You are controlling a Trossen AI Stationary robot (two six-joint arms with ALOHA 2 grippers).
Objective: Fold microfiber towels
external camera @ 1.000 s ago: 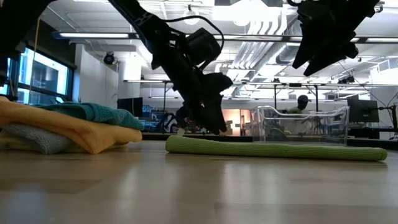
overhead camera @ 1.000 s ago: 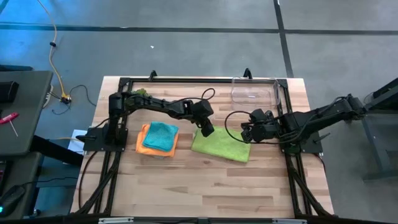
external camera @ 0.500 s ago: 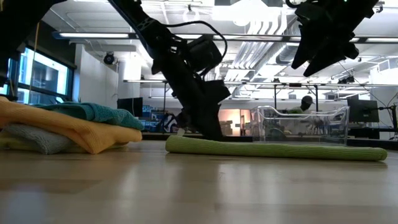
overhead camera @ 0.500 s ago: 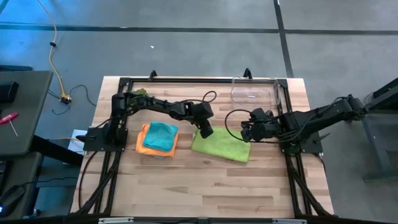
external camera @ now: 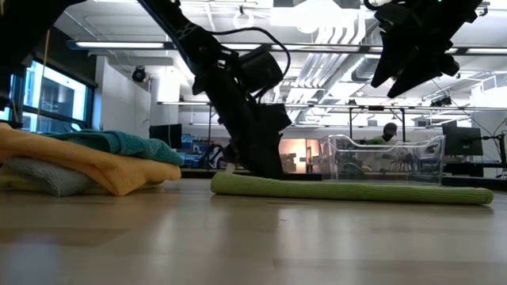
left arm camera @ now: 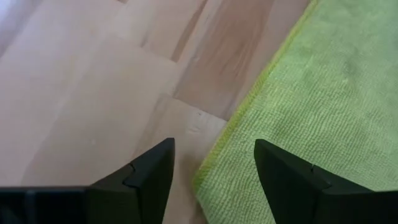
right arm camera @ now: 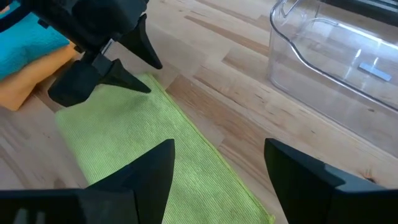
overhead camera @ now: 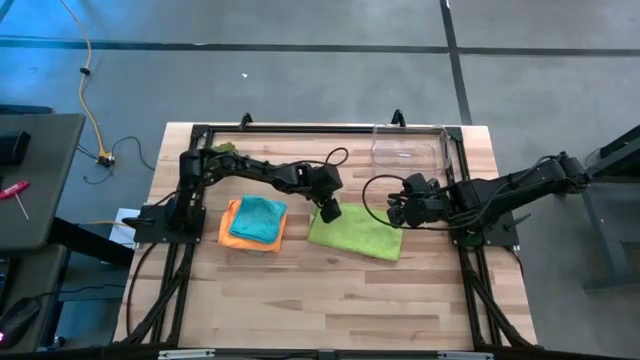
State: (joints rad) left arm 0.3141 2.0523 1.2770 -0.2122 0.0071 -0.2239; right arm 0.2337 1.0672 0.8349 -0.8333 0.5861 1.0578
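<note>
We see the bin (overhead camera: 410, 146) at upper right holding no cloth. Left tool (overhead camera: 328, 211) has spread open over the lime towel (overhead camera: 357, 232) mid-tabletop; right tool (overhead camera: 397, 212) stays open above it.

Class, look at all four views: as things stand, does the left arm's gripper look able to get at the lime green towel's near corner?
Probably yes. The left gripper is open, straddling the corner of the lime green towel, with nothing between them.
</note>
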